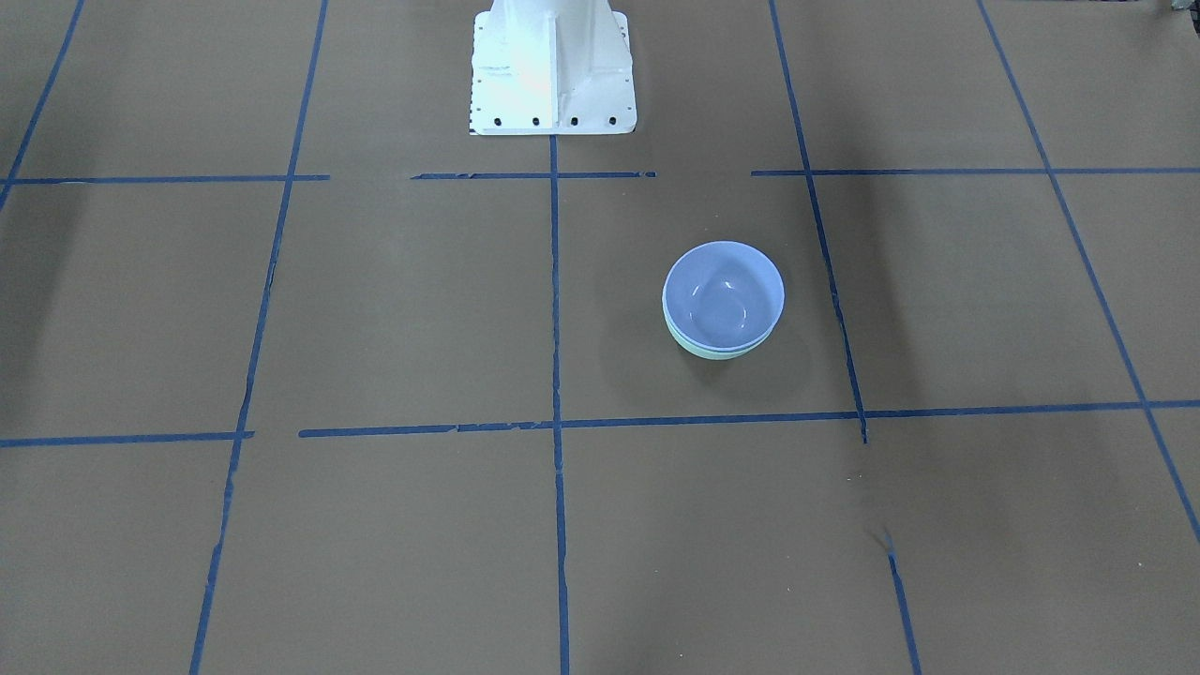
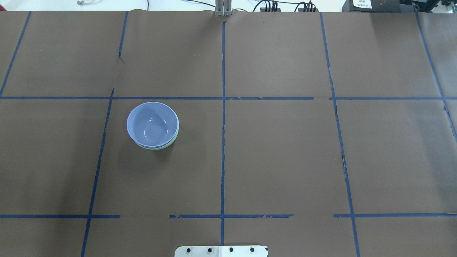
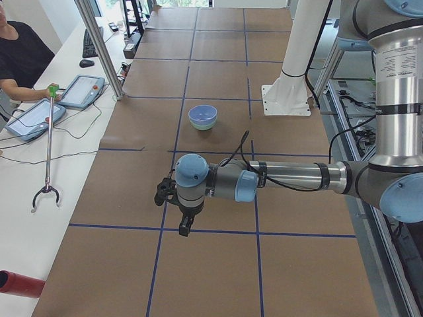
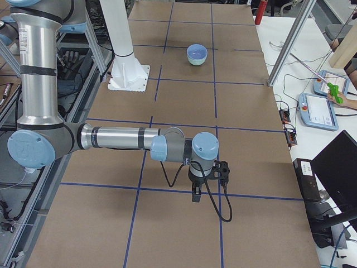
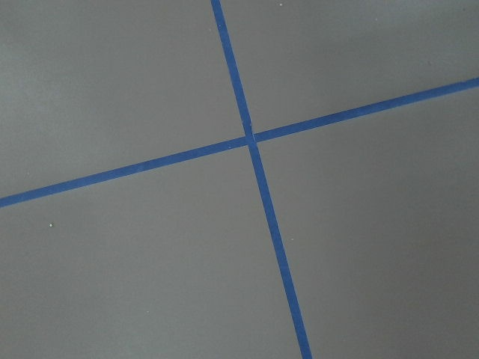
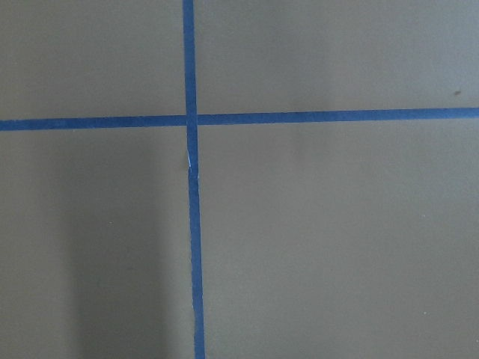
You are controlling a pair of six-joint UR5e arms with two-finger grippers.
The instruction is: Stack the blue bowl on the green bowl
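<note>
The blue bowl (image 1: pixel 723 298) sits nested inside the green bowl (image 1: pixel 722 352), whose mint rim shows just below it. The stack also shows in the overhead view, blue bowl (image 2: pixel 152 124) on green bowl (image 2: pixel 162 146), left of the centre line. It appears small in the left side view (image 3: pixel 202 116) and in the right side view (image 4: pixel 196 53). My left gripper (image 3: pixel 186 226) hangs high above the table far from the bowls. My right gripper (image 4: pixel 196 195) hangs at the other end. Whether either is open or shut I cannot tell. Both wrist views show only table.
The brown table is marked with blue tape lines (image 2: pixel 223 117). The white robot base (image 1: pixel 551 70) stands at the table's edge. An operator (image 3: pixel 20 56) sits by tablets at a side bench, with a grabber tool (image 3: pixel 47 155) in hand.
</note>
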